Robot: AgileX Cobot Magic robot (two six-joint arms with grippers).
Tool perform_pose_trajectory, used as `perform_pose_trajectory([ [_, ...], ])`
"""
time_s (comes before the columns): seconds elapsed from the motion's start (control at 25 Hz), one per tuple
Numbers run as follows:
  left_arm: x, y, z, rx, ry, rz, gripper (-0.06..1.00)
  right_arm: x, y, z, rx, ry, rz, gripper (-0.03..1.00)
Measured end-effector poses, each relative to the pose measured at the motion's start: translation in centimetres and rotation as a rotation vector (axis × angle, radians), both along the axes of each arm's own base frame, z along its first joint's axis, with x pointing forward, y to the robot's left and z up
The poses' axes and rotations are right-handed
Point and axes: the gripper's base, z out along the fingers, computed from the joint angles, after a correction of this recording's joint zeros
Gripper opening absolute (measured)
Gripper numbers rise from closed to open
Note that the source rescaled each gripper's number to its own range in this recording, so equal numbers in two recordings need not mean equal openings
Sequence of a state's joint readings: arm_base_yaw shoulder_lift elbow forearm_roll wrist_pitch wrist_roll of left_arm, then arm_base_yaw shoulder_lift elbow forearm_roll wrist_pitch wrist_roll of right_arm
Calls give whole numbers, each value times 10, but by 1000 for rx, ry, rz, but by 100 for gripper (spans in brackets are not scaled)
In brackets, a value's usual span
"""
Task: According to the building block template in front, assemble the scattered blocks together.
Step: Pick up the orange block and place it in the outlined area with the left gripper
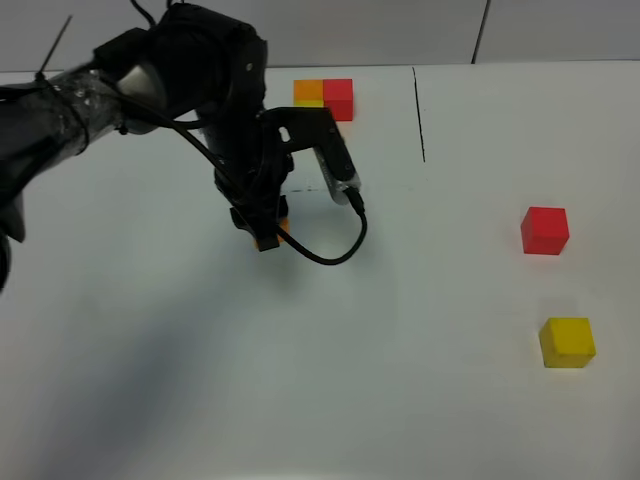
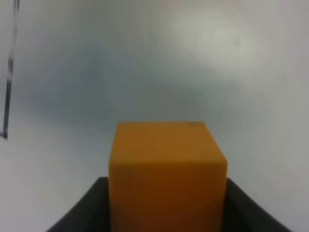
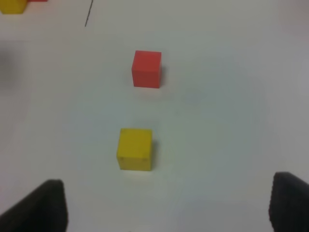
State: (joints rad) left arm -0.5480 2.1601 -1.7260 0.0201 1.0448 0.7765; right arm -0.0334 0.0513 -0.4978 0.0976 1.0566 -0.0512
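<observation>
My left gripper [image 1: 260, 226] is shut on the orange block [image 1: 274, 239], left of the table's middle. In the left wrist view the orange block [image 2: 166, 169] sits between the dark fingers [image 2: 79, 212]; I cannot tell whether it touches the table. The red block [image 1: 545, 230] and the yellow block [image 1: 567, 342] lie apart at the right. In the right wrist view the red block [image 3: 147, 69] and the yellow block [image 3: 135, 149] lie ahead of my open, empty right gripper [image 3: 166, 208]. The building block template [image 1: 325, 96] stands at the back, partly behind the left arm.
A thin black line [image 1: 419, 110] runs down the white table [image 1: 450, 400] to the right of the template. A black cable [image 1: 335, 250] loops off the left arm just right of the held block. The right arm is out of the high view.
</observation>
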Motion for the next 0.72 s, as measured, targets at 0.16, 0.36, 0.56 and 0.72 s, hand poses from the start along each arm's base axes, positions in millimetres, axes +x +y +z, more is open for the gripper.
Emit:
perform_pose_trajectory([
  [0.16, 5, -22, -6, -2, -15, -122, 1, 0, 0, 0, 3, 0, -2, 78],
  [0.36, 13, -29, -22, 5, -13, -177, 1, 0, 0, 0, 4, 0, -2, 78],
  [0.56, 16, -31, -36, 5, -18, -220, 1, 0, 0, 0, 4, 0, -2, 78],
  [0.72, 18, -32, -48, 11, -9, -232, 1, 0, 0, 0, 4, 0, -2, 78],
])
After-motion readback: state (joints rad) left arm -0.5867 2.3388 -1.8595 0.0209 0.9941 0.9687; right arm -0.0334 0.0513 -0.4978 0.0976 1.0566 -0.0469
